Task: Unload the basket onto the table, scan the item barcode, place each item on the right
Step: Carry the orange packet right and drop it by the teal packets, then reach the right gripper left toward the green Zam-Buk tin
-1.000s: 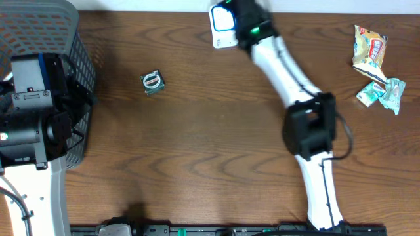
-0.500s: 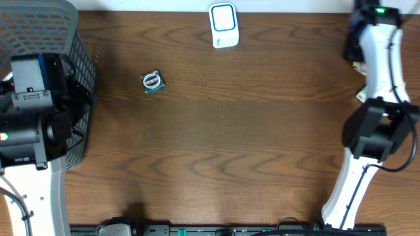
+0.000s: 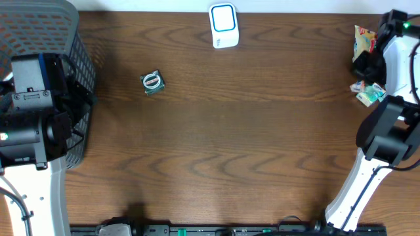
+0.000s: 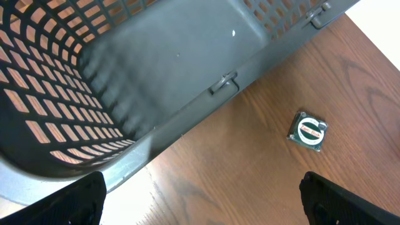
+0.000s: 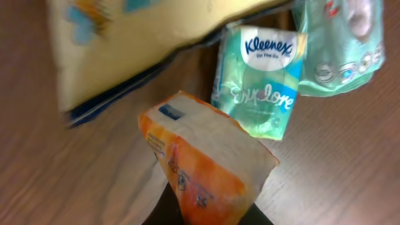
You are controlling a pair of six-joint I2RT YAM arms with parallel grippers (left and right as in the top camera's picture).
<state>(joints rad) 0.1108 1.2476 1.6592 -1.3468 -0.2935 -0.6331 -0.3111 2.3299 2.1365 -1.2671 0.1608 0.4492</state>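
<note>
My right gripper [image 5: 209, 209] is shut on an orange and white snack packet [image 5: 206, 156], the item, which stands up from the jaws just above the table. In the overhead view the right gripper [image 3: 366, 65] is at the far right edge, among the packets there. The white scanner with a blue window [image 3: 224, 25] lies at the back centre, far left of that gripper. At the left side my left gripper [image 4: 203, 206] is open and holds nothing, beside the grey basket [image 4: 156, 75].
A Kleenex tissue pack [image 5: 262, 81], a yellow bag [image 5: 137, 44] and a green pack [image 5: 340, 44] lie close past the held packet. A small square pack [image 3: 152, 81] sits left of centre, also in the left wrist view. The basket [image 3: 39, 26] fills the left corner.
The right arm has swung from the scanner at the back centre to the far right, over the pile of packets. The left arm has not moved.
</note>
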